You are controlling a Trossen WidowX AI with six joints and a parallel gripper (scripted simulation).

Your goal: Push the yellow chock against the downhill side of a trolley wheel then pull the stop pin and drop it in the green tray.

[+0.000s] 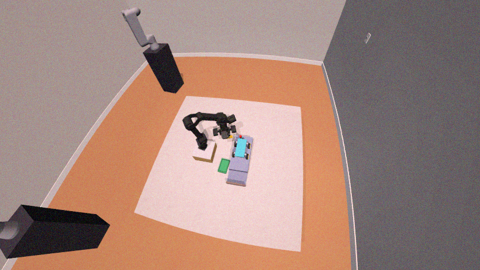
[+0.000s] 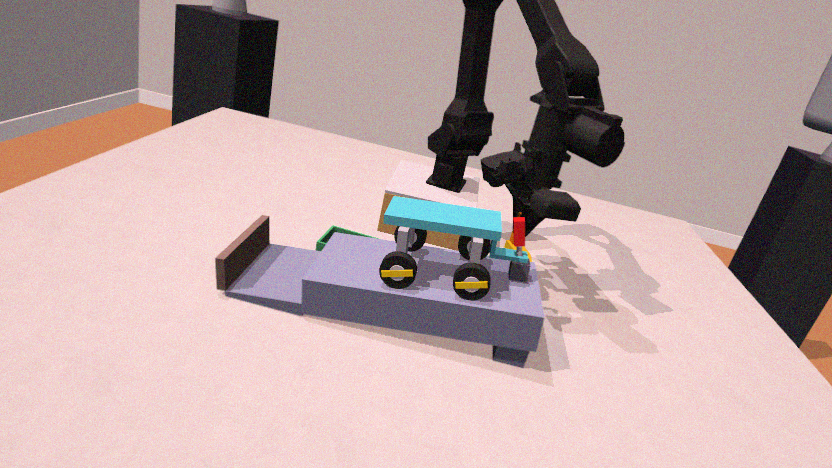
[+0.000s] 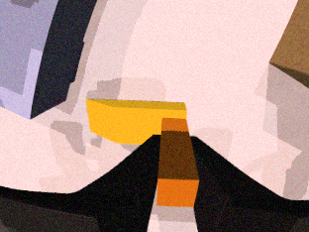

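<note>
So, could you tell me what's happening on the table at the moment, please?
The black arm's claw has closed on the orange handle of the yellow chock, beside the uphill end of the purple ramp. The chock is not yet against a wheel. The blue trolley sits on the ramp with the red-headed stop pin in place, and the green tray lies beside the ramp.
</note>
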